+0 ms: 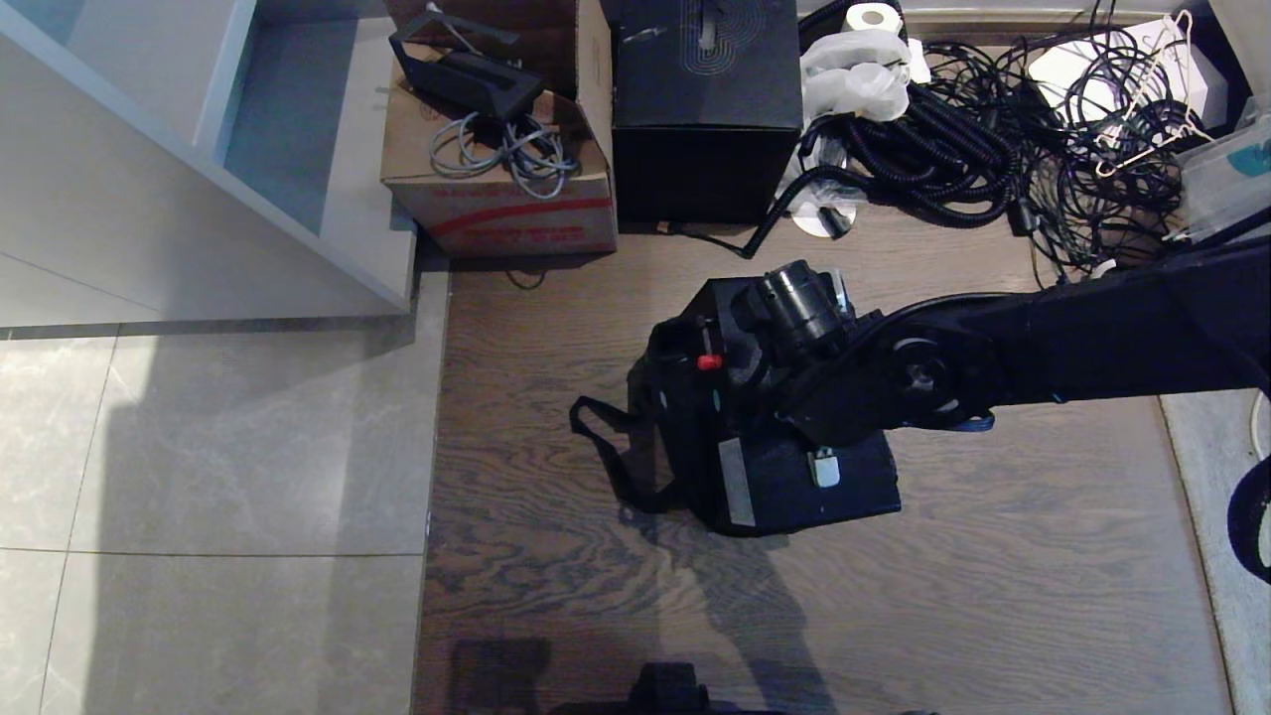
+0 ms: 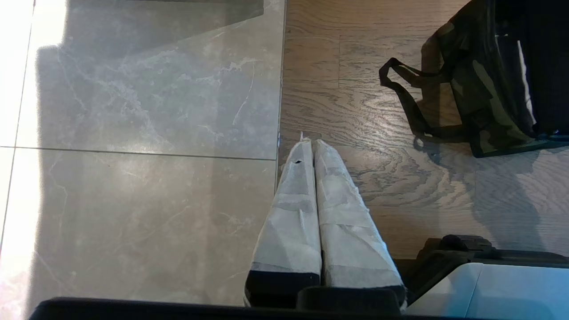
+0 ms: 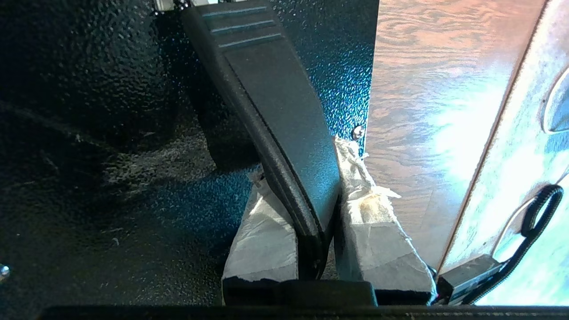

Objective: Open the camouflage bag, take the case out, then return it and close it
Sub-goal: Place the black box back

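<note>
1. The wooden floor point(image 1: 993, 596) is the widest open stretch, bare toward the robot and to the right of the bag; on the left it meets a straight seam with the grey tile floor point(image 1: 199, 477), bare as well.
2. A pale cabinet point(image 1: 149, 149) closes off the far left corner.
3. Along the far edge stand a cardboard box point(image 1: 496, 194) holding grey cables, a taller black box point(image 1: 707, 109) just beside it, and a tangle of black cables and hoses point(image 1: 953, 139) spreading right.
4. The right arm point(image 1: 1092, 338) reaches in from the right, across the bag.
5. The camouflage bag point(image 2: 480, 98) sits on the wood, well apart from the far clutter, its black strap point(image 1: 606, 447) looping out to the left.
6. The case point(image 1: 804, 487) rises out of the bag, tilted, its pale label facing the robot.
7. The right gripper point(image 3: 318, 209) has its taped fingers point(image 3: 378, 231) clamped on the case's bar handle point(image 3: 275, 111).
8. The left gripper point(image 2: 314, 146) hangs over the floor seam, fingers pressed together, empty.
</note>
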Available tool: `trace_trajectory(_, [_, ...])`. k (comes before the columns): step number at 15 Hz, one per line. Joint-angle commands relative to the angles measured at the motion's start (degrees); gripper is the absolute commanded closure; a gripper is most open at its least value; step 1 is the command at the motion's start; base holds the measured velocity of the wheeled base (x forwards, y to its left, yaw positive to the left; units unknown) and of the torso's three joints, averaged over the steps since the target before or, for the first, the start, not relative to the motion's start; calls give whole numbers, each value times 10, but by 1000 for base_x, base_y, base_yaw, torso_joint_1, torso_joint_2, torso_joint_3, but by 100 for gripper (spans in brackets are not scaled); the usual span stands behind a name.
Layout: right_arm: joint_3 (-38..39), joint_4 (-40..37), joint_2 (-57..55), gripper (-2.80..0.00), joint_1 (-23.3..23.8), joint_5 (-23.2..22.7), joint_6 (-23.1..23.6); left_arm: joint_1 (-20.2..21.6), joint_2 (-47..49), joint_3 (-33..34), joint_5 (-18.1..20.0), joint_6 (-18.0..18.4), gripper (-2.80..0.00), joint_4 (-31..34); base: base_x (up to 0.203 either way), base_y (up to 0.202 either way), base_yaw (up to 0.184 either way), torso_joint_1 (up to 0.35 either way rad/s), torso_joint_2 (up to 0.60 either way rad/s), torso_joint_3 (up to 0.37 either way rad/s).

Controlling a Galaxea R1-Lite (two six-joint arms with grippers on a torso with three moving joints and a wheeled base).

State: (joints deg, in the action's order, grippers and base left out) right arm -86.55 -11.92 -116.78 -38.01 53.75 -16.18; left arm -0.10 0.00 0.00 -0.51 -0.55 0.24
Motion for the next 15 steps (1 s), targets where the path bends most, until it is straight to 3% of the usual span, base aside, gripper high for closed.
trace_trajectory(1, [-1,-1,-22,0,-1,3,1,0,0,0,0,-1,0,0,0,0,0,0,0,0])
trace_trajectory(10, [-7,37,-55,0,-5,4,33,0,0,0,0,-1,0,0,0,0,0,0,0,0])
trace_trajectory(12, [-9,66,-64,0,-6,5,62,0,0,0,0,-1,0,0,0,0,0,0,0,0])
trace_trajectory(15, [-15,136,-73,0,-5,3,142,0,0,0,0,0,0,0,0,0,0,0,0,0])
